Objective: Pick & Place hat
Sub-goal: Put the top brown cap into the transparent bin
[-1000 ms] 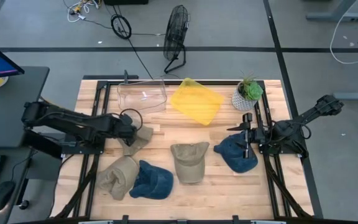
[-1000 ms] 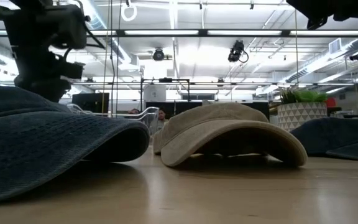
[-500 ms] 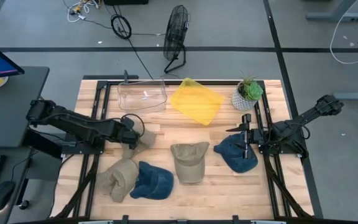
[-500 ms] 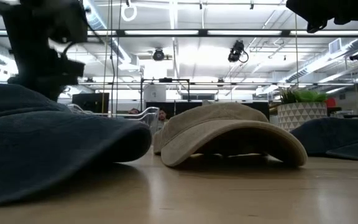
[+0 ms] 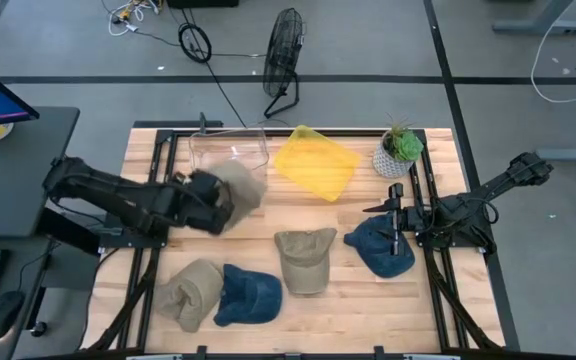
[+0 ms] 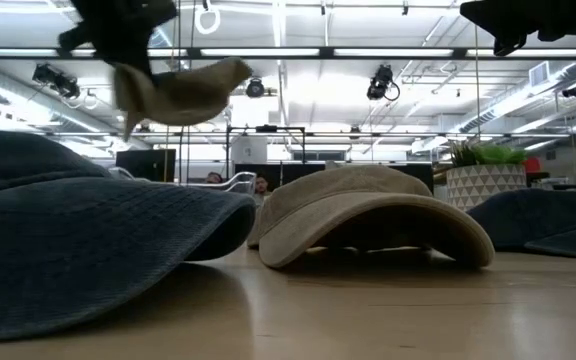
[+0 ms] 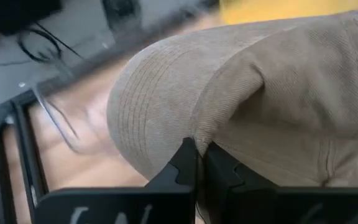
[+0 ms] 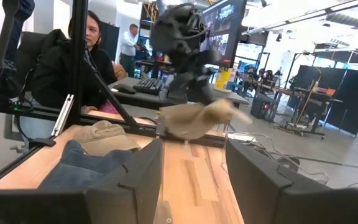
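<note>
My left gripper (image 5: 214,198) is shut on a tan hat (image 5: 236,185), which hangs in the air left of centre, near the clear bin. The low view shows this hat (image 6: 181,90) high above the table. On the table lie a tan cap (image 5: 304,258) at the centre, a dark blue hat (image 5: 246,292) and another tan hat (image 5: 190,290) at the near left. At the right, my right gripper (image 5: 398,218) stands open above a second dark blue hat (image 5: 380,248), touching nothing. My left gripper pinches a fold of the tan hat (image 7: 199,132) between its two fingers, where the stitched brim (image 7: 143,102) meets the crown. The fingers come from the table's left, slanting down. The hat is lifted clear and sags below and beyond the fingers.
A clear plastic bin (image 5: 228,152), a yellow sheet (image 5: 315,162) and a potted plant (image 5: 399,148) stand along the far edge. Black frame rails (image 5: 143,260) run down both sides. Beyond the table, people (image 8: 73,56) sit at desks.
My left gripper has shut on the tan hat that lay left of centre. It has then risen and gone toward the far edge. The hat has come clear of the table and now hangs from the fingers near the clear bin.
</note>
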